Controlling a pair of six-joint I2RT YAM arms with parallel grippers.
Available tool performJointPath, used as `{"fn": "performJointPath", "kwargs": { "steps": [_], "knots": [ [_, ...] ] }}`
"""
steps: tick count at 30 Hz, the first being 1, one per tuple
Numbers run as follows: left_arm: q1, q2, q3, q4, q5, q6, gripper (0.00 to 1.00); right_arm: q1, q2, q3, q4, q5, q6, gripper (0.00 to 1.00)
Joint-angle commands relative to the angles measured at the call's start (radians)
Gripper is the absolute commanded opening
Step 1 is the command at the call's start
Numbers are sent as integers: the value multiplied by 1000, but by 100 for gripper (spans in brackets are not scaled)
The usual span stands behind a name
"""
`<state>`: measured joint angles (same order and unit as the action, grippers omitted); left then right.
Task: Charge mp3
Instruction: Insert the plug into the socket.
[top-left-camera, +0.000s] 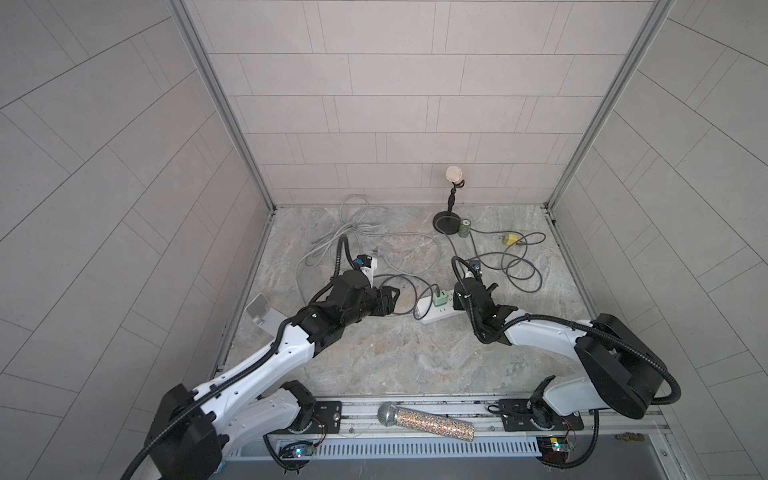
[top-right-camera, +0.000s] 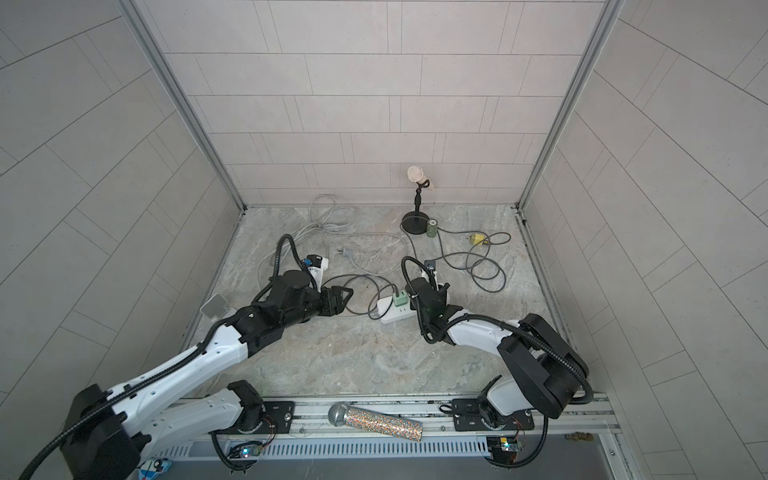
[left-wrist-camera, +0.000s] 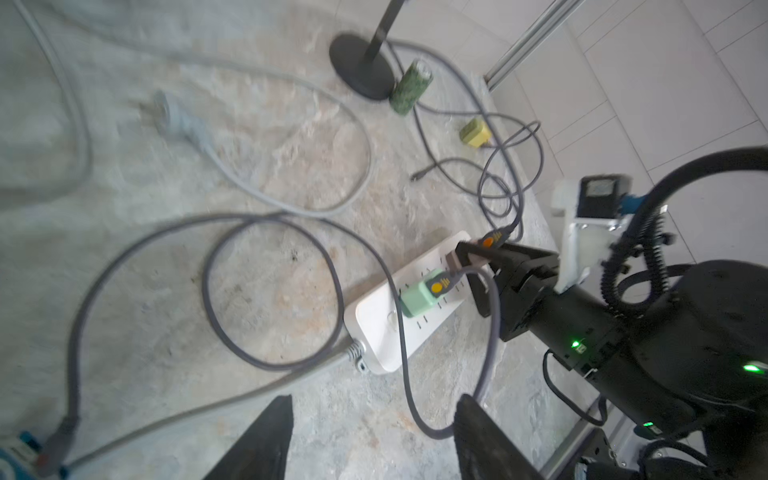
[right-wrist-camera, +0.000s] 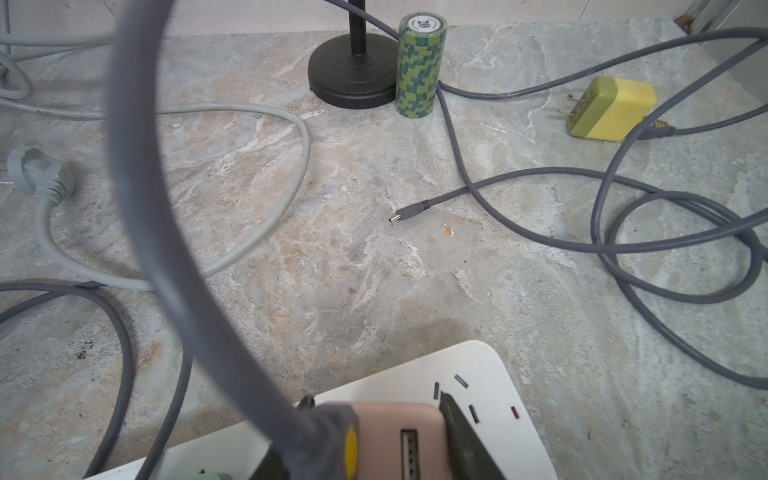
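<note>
My right gripper (right-wrist-camera: 376, 399) is shut on a pink charger block (right-wrist-camera: 395, 440), holding it over the white power strip (right-wrist-camera: 490, 374); a dark grey cable (right-wrist-camera: 137, 174) is plugged into the block. A green adapter (left-wrist-camera: 419, 293) sits in the strip (top-left-camera: 432, 316) beside it, with its own grey cable. My left gripper (left-wrist-camera: 376, 399) is open just left of the strip in both top views (top-left-camera: 392, 297), and a loop of grey cable (left-wrist-camera: 432, 432) lies against one finger. I cannot pick out the mp3 for sure; a blue-and-white thing (left-wrist-camera: 16, 455) shows at the edge of the left wrist view, a cable plug beside it.
At the back stand a microphone stand (top-left-camera: 446, 220), a stack of green chips (top-left-camera: 464, 228) and a yellow-green adapter (top-left-camera: 510, 239) with coiled cable. A loose small plug (right-wrist-camera: 409, 210) and a light grey power cord (right-wrist-camera: 37, 170) lie on the floor. A glitter microphone (top-left-camera: 428, 422) rests on the front rail.
</note>
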<state>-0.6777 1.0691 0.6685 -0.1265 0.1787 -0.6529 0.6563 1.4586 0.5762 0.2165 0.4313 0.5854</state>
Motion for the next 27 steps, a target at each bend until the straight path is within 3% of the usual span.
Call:
{"fn": "performJointPath", "kwargs": {
  "steps": [1,3,8,19,27],
  "knots": [
    [-20,35,-22,51,99,-98,49,81,70,-76,-255,-207,143,0],
    [-44,60,-36,57,104,-113,40,115,61,-74,-272,-194,194,0],
    [-57,82,-110,73,34,-183,31,170,57,-60,-306,-171,267,0],
    [-54,61,-142,76,-74,-242,32,303,175,33,-415,-64,245,0],
    [-49,23,-144,74,-91,-238,31,351,263,70,-448,-22,316,0]
  ]
}}
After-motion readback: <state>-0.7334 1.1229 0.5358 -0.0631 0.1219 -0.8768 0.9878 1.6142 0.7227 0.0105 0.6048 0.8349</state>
